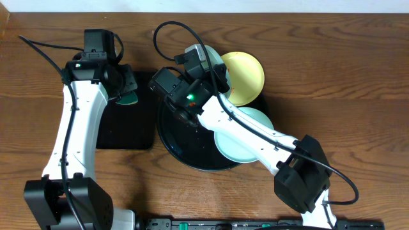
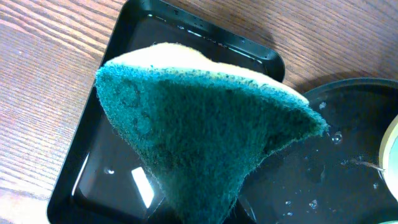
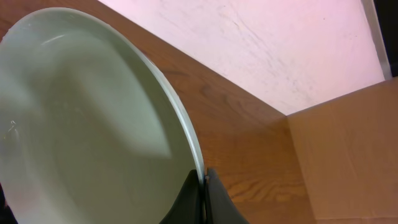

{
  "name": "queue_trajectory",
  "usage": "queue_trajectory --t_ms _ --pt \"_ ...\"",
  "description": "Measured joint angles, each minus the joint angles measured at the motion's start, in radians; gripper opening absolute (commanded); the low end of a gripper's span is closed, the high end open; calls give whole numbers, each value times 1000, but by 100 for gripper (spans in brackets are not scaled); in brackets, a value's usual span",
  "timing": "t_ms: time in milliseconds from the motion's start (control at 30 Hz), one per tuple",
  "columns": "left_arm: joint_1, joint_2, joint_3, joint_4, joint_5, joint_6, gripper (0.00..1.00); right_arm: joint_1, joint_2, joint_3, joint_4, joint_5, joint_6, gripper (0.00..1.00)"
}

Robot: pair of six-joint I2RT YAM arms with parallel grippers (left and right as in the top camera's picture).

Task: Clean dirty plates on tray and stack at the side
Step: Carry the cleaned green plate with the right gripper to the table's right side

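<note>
My right gripper is shut on the rim of a pale mint-blue plate and holds it tilted up on edge above the far side of the round black tray. Its jaws pinch the plate's edge. No smear shows on the face I see. A pale yellow plate lies at the tray's far right and a second mint-blue plate at its right. My left gripper is shut on a green sponge with yellow backing, held over the rectangular tray.
The smaller rectangular black tray lies left of the round tray; it looks wet in the left wrist view. The round tray's wet floor also shows there. A cardboard box stands beyond the table.
</note>
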Motion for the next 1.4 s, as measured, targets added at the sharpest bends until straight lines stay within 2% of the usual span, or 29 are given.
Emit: queue_trajectory --t_ms 200,433,600,767,1067,1233,1400 --pt "0 0 0 0 0 0 8 -9 0 0 0 -135 0 1" --pt "0 0 0 0 0 0 8 -121 -21 0 14 -512 0 1" --pt "0 0 0 0 0 0 8 -301 -127 0 31 -737 10 1" --pt "0 0 0 0 0 0 8 -567 -227 20 7 -921 51 1" --pt "0 0 0 1 0 0 8 -974 -227 5 -135 -1040 108 1" --pt "0 0 0 8 0 0 8 -1072 -227 -115 -106 -1050 130 1" --pt "0 0 0 9 1 0 8 -1089 -226 -318 20 -1058 140 1"
